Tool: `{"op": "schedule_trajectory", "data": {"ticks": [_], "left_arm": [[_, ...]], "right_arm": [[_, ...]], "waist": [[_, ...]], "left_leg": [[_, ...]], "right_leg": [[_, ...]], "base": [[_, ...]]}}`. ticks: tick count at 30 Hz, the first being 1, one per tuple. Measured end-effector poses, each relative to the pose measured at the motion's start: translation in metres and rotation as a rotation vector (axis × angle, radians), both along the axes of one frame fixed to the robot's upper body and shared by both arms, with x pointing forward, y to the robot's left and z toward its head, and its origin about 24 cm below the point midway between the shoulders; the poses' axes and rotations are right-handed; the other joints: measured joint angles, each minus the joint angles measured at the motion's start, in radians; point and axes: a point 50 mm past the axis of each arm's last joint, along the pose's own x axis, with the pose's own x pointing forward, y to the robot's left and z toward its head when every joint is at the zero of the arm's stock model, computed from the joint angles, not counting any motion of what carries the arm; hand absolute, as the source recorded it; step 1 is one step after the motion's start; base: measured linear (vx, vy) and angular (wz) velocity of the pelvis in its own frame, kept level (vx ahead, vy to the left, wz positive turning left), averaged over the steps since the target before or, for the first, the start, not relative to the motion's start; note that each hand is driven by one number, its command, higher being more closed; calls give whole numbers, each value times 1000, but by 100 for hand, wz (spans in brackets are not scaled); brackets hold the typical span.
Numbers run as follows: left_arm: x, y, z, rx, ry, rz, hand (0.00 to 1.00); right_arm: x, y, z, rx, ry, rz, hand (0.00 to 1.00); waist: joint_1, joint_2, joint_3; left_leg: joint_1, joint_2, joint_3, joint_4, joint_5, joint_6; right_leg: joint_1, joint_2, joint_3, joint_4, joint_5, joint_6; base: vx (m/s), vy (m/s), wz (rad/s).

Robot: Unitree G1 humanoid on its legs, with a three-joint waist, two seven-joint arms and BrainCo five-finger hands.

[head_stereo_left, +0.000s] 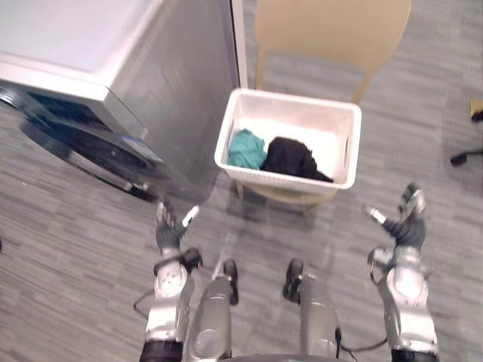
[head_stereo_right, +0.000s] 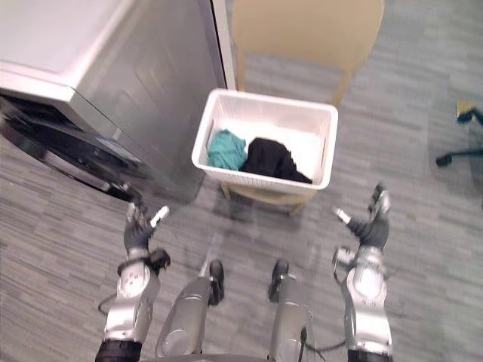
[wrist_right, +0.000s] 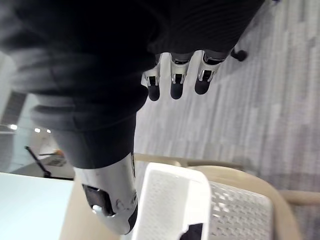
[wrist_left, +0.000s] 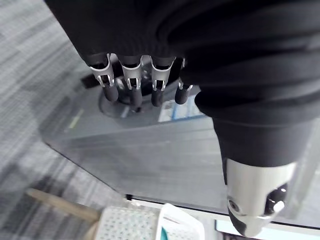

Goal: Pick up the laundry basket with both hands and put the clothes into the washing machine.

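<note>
At front left stands the silver-grey front-loading washing machine (head_stereo_left: 173, 90). Just beside it, a tan moulded chair (head_stereo_left: 332, 30) carries the white perforated plastic laundry basket (head_stereo_left: 283, 182), which holds a teal garment (head_stereo_left: 245, 148) and a black garment (head_stereo_left: 290, 157). The left hand (head_stereo_left: 167, 230) and right hand (head_stereo_left: 407, 222) hover short of it, fingers extended and empty. Uneven rim contact may tip the basket off the seat.

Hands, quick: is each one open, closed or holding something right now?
Left hand: open, holding nothing, apart from the laundry basket.
Right hand: open, holding nothing, also apart from it.
</note>
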Motion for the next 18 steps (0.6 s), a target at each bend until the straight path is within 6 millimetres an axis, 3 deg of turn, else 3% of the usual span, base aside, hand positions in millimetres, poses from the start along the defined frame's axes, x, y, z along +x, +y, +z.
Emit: {"op": "schedule_trajectory", "data": {"ticks": [1,3,7,10,13,15,16,17,18], "left_arm": [[-8,0,-11,-6,50,-7,0],[-35,3,-53,-41,256,-20,0],[-76,14,-98,-88,516,39,0],[-103,19,-117,-106,644,80,0],[-112,19,-123,-94,696,73,0],[-108,17,-124,-89,699,62,0],[-106,15,-125,-91,707,57,0],[-106,14,-127,-91,719,55,0],[-109,14,-128,-82,734,56,0]], "right_arm": [[-5,0,-11,11,52,0,0],[-18,2,-47,69,210,-2,0],[-34,10,-89,126,400,8,0],[-47,15,-114,166,521,0,0],[-51,20,-127,200,583,0,0],[-59,19,-136,216,630,-19,0],[-64,17,-141,219,662,-27,0],[-66,12,-142,208,679,-32,0],[-65,7,-142,198,682,-37,0]], "waist": [[1,3,-14],[-1,6,-56],[-1,11,-94],[3,10,-133],[5,7,-152],[-2,1,-154],[-4,-4,-157],[-7,0,-158],[-13,12,-159]], "left_leg": [[18,-1,-1,-8,0,0],[89,-15,-14,-53,6,-8],[163,-22,-51,-96,16,-18],[205,-36,-87,-158,43,-22],[206,-50,-125,-219,83,-36],[186,-2,15,-251,85,-33],[181,46,170,-245,93,-20],[181,68,288,-243,95,-16],[187,89,354,-249,128,13]], "right_leg": [[18,0,-4,-4,-2,1],[78,-12,-19,-14,-20,11],[174,-17,-69,-54,-29,19],[235,-25,-112,-93,-32,26],[268,-39,-179,-127,-28,31],[303,-64,-287,-155,-23,36],[324,-90,-345,-172,-19,41],[341,-102,-387,-185,-10,55],[358,-104,-425,-198,-3,68]], "base": [[161,-43,20],[188,-28,21],[114,-17,29],[67,-8,43],[6,-17,71],[21,-17,139],[66,38,141],[85,63,154],[111,94,129]]}}
